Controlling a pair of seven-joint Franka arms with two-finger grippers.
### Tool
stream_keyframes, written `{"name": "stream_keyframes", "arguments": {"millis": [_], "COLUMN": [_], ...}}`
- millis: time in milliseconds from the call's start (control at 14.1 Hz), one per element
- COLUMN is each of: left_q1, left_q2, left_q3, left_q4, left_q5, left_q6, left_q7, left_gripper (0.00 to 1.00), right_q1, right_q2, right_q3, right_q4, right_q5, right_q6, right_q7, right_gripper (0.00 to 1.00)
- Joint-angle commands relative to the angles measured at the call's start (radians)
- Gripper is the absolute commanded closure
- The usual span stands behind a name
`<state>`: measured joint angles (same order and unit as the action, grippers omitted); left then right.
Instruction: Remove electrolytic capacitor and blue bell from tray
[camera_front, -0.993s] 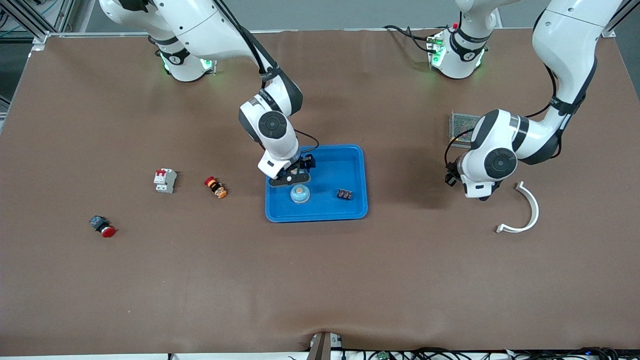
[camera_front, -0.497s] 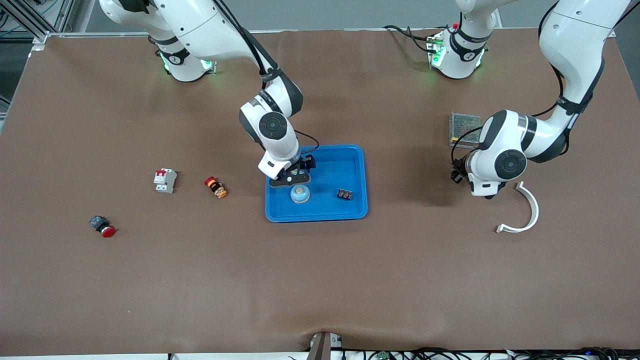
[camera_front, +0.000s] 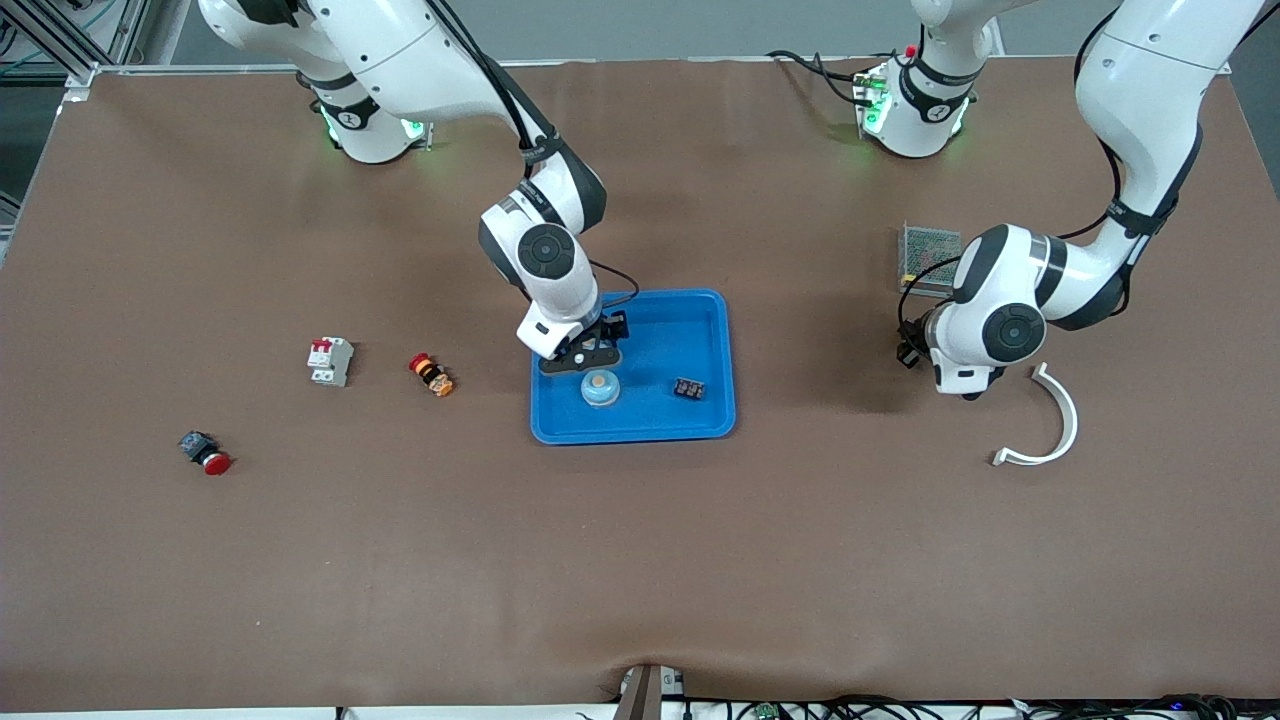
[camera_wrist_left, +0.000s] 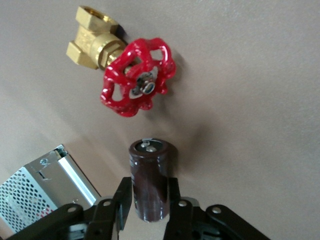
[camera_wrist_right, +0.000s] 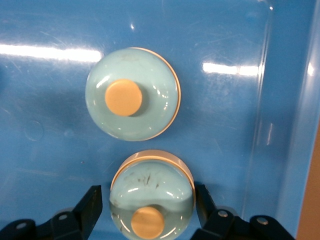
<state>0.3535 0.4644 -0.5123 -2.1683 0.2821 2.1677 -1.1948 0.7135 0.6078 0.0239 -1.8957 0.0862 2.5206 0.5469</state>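
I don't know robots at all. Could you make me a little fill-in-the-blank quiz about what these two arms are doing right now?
1. The left gripper is opening around a dark brown ___, down at the table.
2. The brass valve near it has a ___ handwheel.
3. The right gripper is over the ___ tray.
4. The light blue ___ with a tan button sits in that tray.

Missing words: capacitor; red; blue; bell
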Motion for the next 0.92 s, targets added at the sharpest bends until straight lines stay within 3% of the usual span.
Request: {"name": "stream_keyframes", "arguments": {"millis": [0, 142, 638, 851], "left_q1": [0.004, -0.002, -0.027, -0.088], "left_q2": [0.005, -0.003, 0.000, 0.010], "left_q3": [-0.011, -0.015, -0.101, -0.107], "left_q4": [0.031, 0.057, 0.260, 0.323], "left_q5": [0.019, 0.017, 0.000, -0.001], "left_q6": [-0.006, -0.031, -0.138, -0.138], "left_q7": [0.012, -0.003, -0.190, -0.307], "left_gripper": [0.00, 0.00, 0.00, 0.00], "right_q1": [0.012, 0.012, 0.000, -0.012], "right_q2": [0.007, 0.007, -0.006, -0.052], "right_q3": [-0.009, -0.009, -0.007, -0.010], "right_q4": [0.012, 0.015, 0.035, 0.053], "right_q5": [-0.013, -0.013, -0.008, -0.006], "right_q6": [0.004, 0.004, -0.017, -0.113], "right_q7": [0.019, 0.019, 0.016, 0.011], "right_gripper": [0.38, 0.46, 0.46, 0.46]}}
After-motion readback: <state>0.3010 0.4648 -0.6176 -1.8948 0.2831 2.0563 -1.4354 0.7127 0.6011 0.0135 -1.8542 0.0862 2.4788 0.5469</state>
